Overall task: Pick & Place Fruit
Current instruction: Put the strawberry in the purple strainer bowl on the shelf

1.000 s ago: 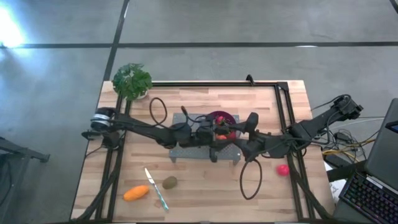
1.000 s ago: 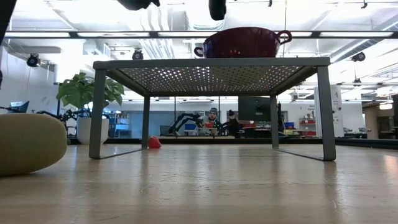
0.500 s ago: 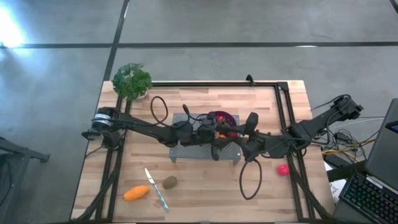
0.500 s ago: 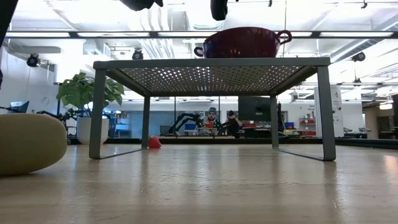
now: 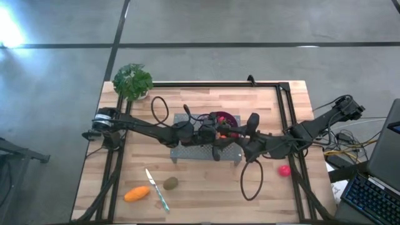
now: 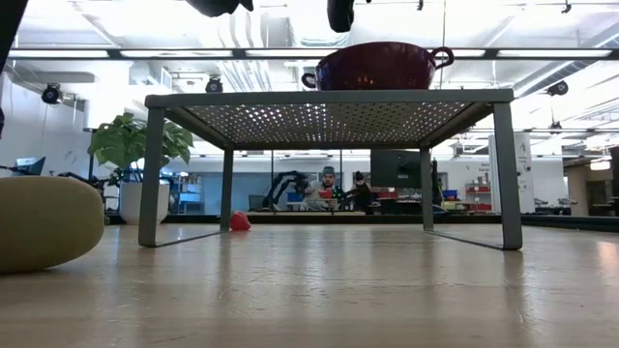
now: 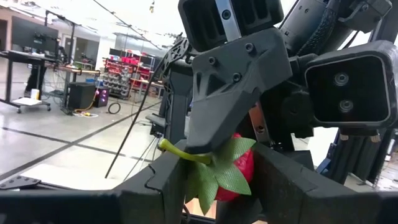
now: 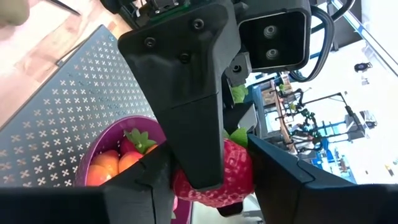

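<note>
While both grippers meet above the purple bowl [image 8: 109, 165] on the metal rack [image 5: 187, 153], the left gripper [image 7: 214, 180] and right gripper [image 8: 208, 180] both clamp one red strawberry [image 8: 233, 177] with green leaves.

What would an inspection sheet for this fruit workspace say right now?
Surface: wooden table, perforated metal rack at its middle.
Job's things: purple bowl on the rack with fruit inside; strawberry held above it; orange fruit, brown-green oval and pink-red ball on the table.
Clutter: knife between the orange fruit and the oval; potted plant at a far corner.
Grippers: left gripper and right gripper meet over the bowl, both sets of jaws on the strawberry.
Cables: one loop on each arm, hanging free.
Surroundings: concrete floor, keyboard beside the table, a person far behind.
</note>
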`<state>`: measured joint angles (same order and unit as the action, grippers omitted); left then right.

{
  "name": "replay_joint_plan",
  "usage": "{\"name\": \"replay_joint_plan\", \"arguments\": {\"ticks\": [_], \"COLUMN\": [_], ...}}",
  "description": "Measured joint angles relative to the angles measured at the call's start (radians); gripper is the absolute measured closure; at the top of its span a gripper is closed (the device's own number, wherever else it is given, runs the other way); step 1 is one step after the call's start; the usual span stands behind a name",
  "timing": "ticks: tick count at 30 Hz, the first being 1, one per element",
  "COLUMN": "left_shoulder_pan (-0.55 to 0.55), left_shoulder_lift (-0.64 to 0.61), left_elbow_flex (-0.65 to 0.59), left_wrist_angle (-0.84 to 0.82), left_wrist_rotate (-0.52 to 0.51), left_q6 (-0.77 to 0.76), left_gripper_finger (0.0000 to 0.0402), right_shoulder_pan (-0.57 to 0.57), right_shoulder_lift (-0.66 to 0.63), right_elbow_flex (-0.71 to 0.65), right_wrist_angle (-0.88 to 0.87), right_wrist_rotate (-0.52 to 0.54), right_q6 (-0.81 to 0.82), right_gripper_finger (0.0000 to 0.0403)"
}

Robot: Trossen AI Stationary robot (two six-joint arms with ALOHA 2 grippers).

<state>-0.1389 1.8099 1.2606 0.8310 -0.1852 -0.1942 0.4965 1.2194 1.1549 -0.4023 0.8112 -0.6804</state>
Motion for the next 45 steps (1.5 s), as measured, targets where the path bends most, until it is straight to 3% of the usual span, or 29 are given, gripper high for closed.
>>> {"name": "replay_joint_plan", "arguments": {"ticks": [8,12,16,22,26,32,40,45], "left_shoulder_pan": [0.001,0.001,0.001,0.002,0.001,0.002,0.002,0.002], "left_shoulder_lift": [0.000,0.000,0.000,0.000,0.002,0.002,-0.006,-0.070], "left_elbow_flex": [-0.001,-0.002,-0.003,-0.003,-0.005,-0.005,-0.005,-0.005], "left_wrist_angle": [0.000,0.000,-0.003,-0.022,-0.032,-0.023,-0.028,-0.161], "left_wrist_rotate": [0.012,0.025,0.065,0.077,0.079,0.075,0.074,0.024], "left_q6": [-0.002,0.022,0.058,0.067,0.070,0.089,0.091,0.164], "left_gripper_finger": [0.0234,0.0230,0.0196,0.0118,0.0090,0.0088,0.0089,0.0089], "right_shoulder_pan": [0.000,0.001,0.001,0.001,-0.001,0.000,0.000,0.001], "right_shoulder_lift": [0.000,0.000,0.000,0.000,-0.003,-0.002,-0.002,-0.002], "right_elbow_flex": [0.000,0.000,0.000,0.000,0.001,0.001,0.001,0.001], "right_wrist_angle": [-0.002,-0.003,-0.003,0.002,0.001,-0.002,-0.002,-0.005], "right_wrist_rotate": [-0.002,-0.004,-0.005,-0.003,-0.001,-0.004,-0.008,-0.008], "right_q6": [-0.004,-0.003,0.000,0.000,0.000,0.000,0.000,0.011], "right_gripper_finger": [0.0261,0.0255,0.0242,0.0266,0.0267,0.0247,0.0271,0.0244]}}
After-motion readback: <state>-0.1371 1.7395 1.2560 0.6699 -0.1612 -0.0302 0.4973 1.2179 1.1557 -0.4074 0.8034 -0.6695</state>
